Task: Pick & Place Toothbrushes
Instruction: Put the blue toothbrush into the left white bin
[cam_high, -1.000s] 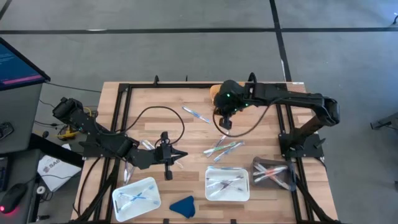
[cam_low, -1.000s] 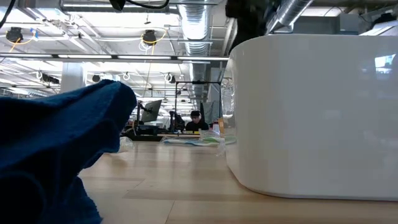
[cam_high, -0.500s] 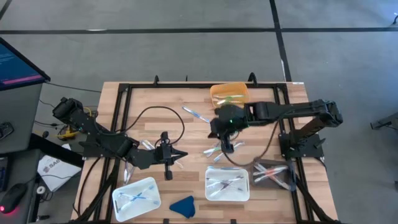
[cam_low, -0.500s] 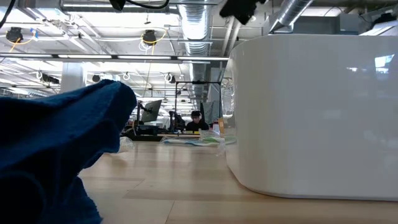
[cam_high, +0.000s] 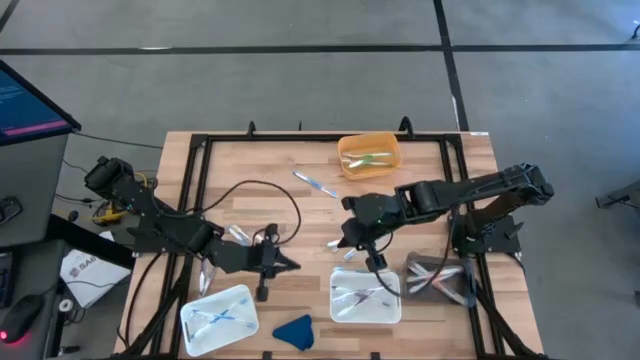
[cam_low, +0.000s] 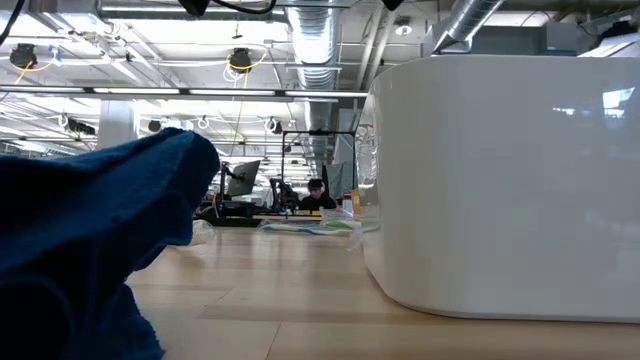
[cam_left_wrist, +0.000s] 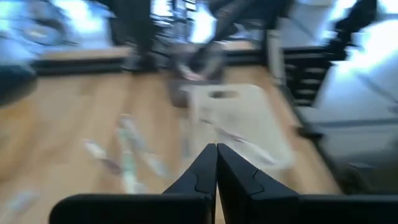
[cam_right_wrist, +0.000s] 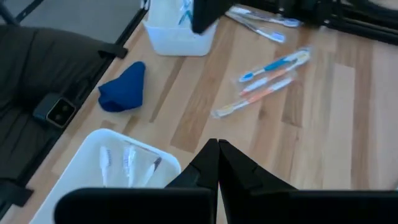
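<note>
Toothbrushes lie loose on the wooden table (cam_high: 420, 160): one (cam_high: 315, 184) toward the far side, a few (cam_high: 340, 243) in the middle (cam_right_wrist: 268, 73), some (cam_high: 236, 235) by my left arm. Others lie in the middle white tray (cam_high: 365, 295) (cam_right_wrist: 93, 155), the left white tray (cam_high: 217, 318), the orange bin (cam_high: 368, 155) and a clear box (cam_high: 440, 277). My right gripper (cam_high: 377, 263) (cam_right_wrist: 217, 148) hovers shut and empty just beyond the middle tray's far edge. My left gripper (cam_high: 293, 264) (cam_left_wrist: 216, 148) is shut and empty, left of that tray.
A blue cloth lump (cam_high: 293, 330) (cam_right_wrist: 124, 87) (cam_low: 90, 250) lies at the near edge between the two white trays. A black cable (cam_high: 250, 185) loops over the table's left half. A black frame (cam_high: 195, 170) borders the table. A person (cam_low: 315, 192) sits far behind.
My right gripper has swung from beside the orange bin toward the table's near edge, rolling as it went, and now stands over the loose toothbrushes just beyond the middle white tray, still shut. My left gripper has stayed in place, its tip turning a little toward the near edge.
</note>
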